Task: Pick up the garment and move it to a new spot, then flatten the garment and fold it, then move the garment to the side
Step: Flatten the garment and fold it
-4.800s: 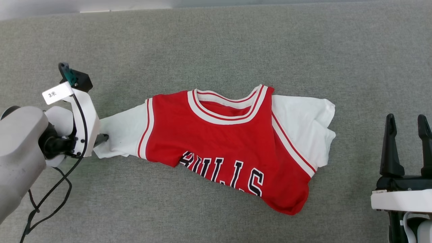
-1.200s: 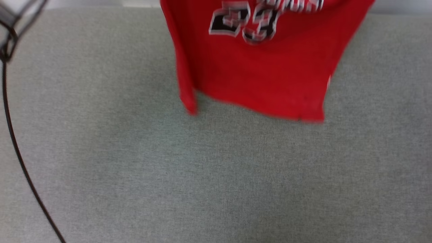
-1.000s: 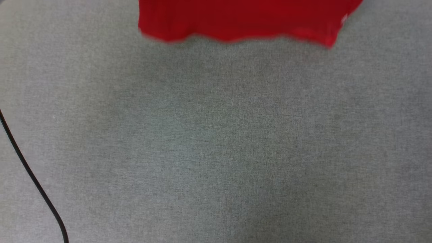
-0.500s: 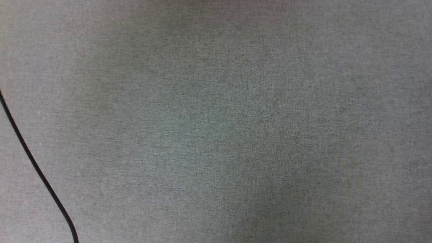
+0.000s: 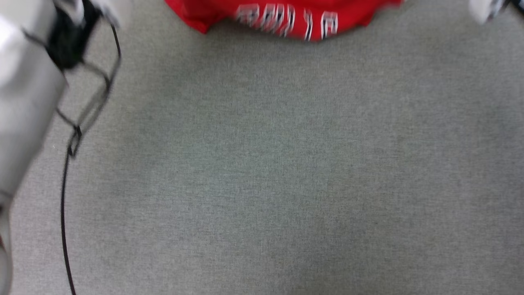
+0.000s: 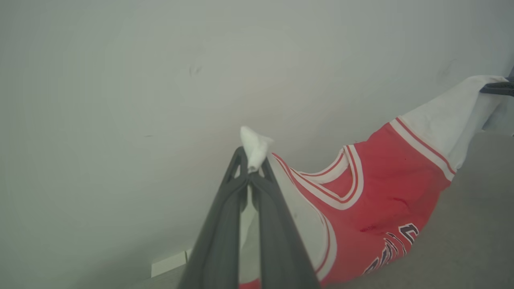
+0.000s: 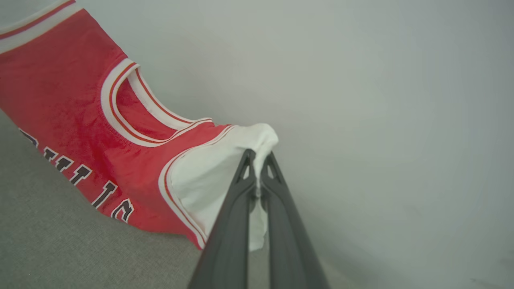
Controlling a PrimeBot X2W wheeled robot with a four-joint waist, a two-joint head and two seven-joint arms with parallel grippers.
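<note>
- Red garment [image 6: 381, 192] with white sleeves hangs stretched between both tools, in front of a pale wall [image 6: 120, 80].
- Left tool [image 6: 249, 158] is clamped on the tip of one white sleeve; right tool [image 7: 258, 158] is clamped on the other sleeve.
- The garment's lettered lower part sags down to the grey fabric surface [image 5: 262, 164], at the top edge of the blurred head view.
- Black cable [image 5: 63, 213] trails at the left.

The head view looks steeply down on the tabletop [image 5: 286, 184], with the garment [image 5: 282, 18] at its top edge. Each wrist view looks close along its own pincer, the left pincer [image 6: 251, 158] and the right pincer [image 7: 259, 154], toward a pale wall [image 6: 120, 80]. All three share the garment's lettered front.
</note>
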